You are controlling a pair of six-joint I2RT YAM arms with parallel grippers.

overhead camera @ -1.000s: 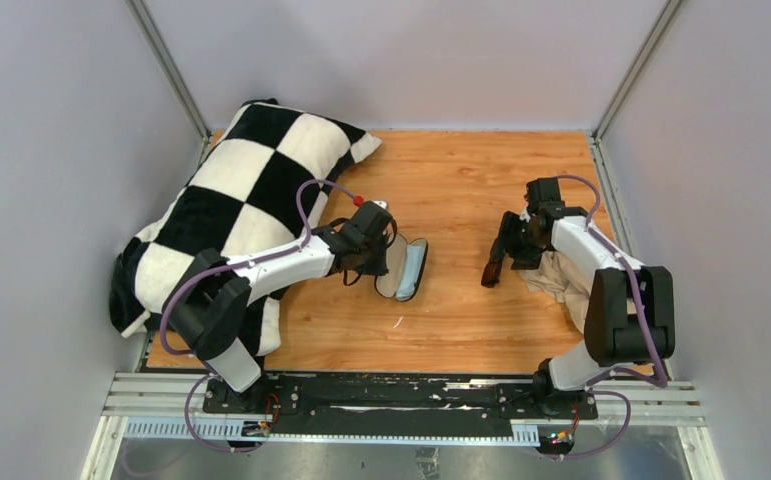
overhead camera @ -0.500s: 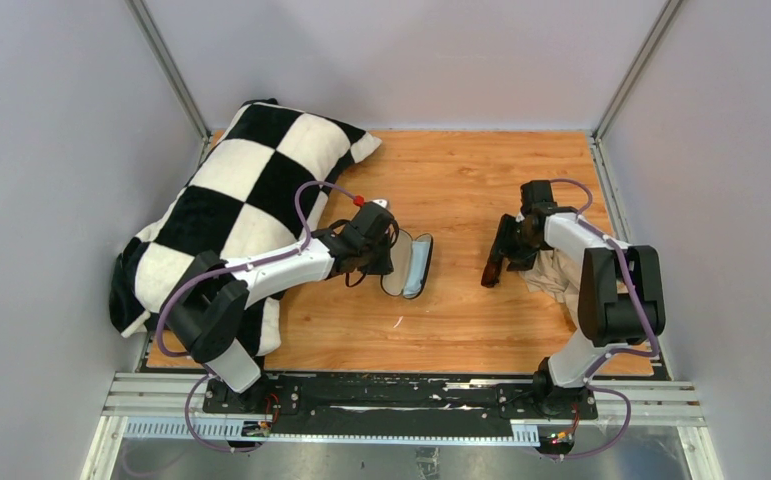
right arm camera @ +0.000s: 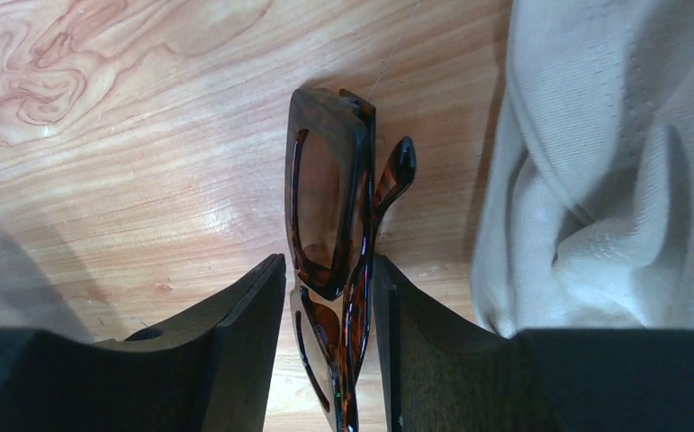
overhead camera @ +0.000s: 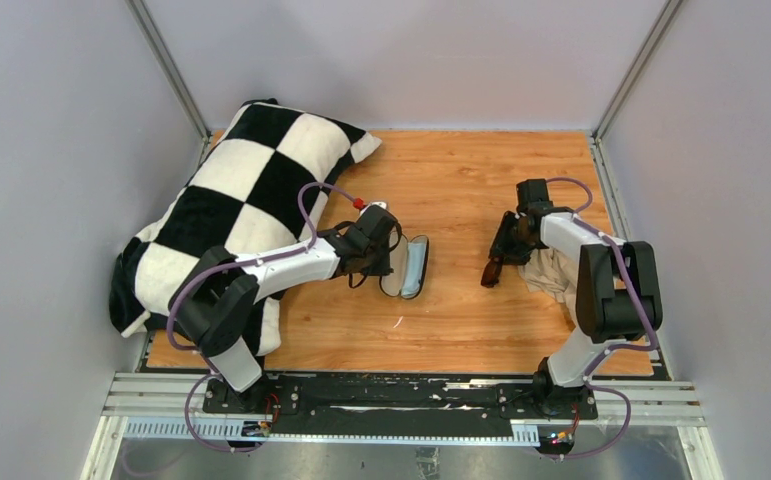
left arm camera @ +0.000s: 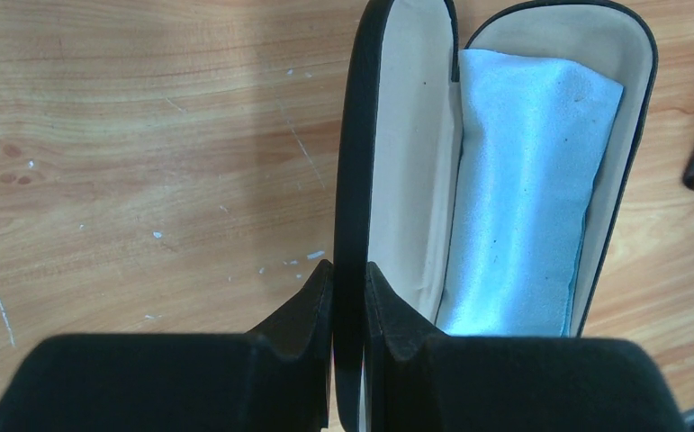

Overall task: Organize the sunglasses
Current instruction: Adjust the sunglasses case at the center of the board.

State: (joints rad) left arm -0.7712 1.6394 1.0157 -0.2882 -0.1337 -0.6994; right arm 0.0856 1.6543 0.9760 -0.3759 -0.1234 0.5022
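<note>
The sunglasses (right arm camera: 325,202) are edgewise between the right gripper's (right arm camera: 329,270) closing jaws, with one temple splayed beyond them. That temple is clear of the case (left arm camera: 397,135), whose lid rim is pinched by the left gripper (left arm camera: 347,268).
</note>
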